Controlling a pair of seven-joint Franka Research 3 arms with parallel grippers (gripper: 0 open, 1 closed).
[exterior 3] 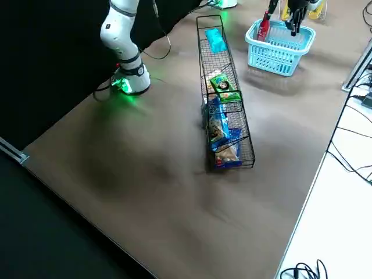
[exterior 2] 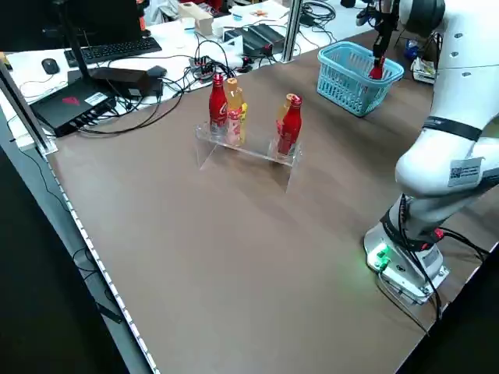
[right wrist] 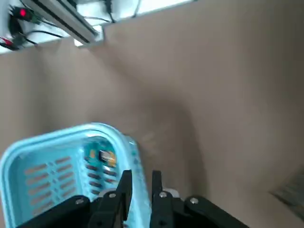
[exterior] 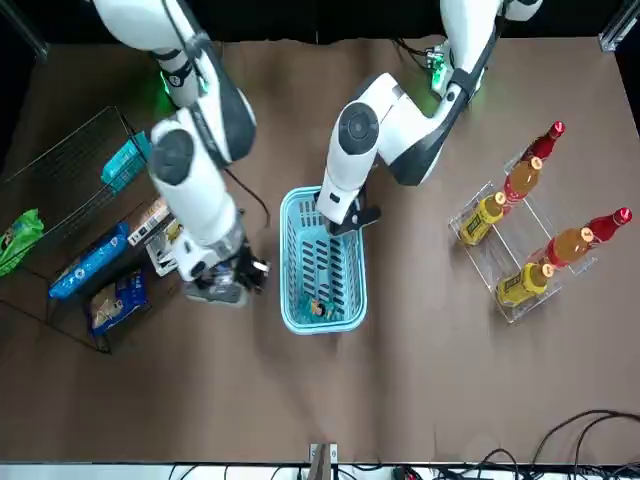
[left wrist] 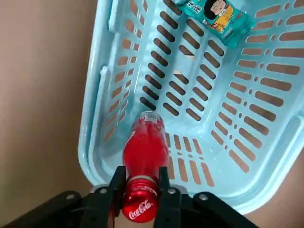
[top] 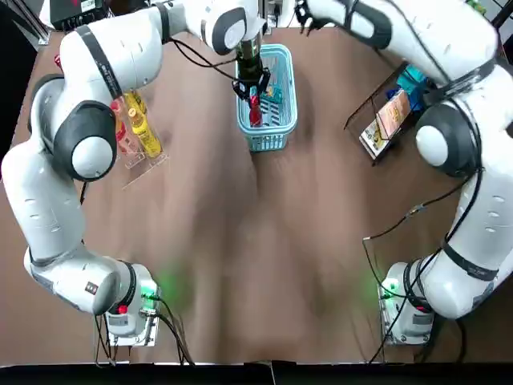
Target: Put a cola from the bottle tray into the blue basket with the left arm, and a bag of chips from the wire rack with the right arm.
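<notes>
The blue basket stands at the far middle of the table. My left gripper is shut on the neck of a red cola bottle, which hangs upright inside the basket near its wall. In the top view the left gripper hovers over the basket with the cola below it. A teal bag of chips lies on the basket floor. My right gripper is above the table just beside the basket, fingers a narrow gap apart and holding nothing.
The clear bottle tray at the left holds several red and yellow bottles. The wire rack on the right arm's side holds several snack bags. Cables run by both arm bases.
</notes>
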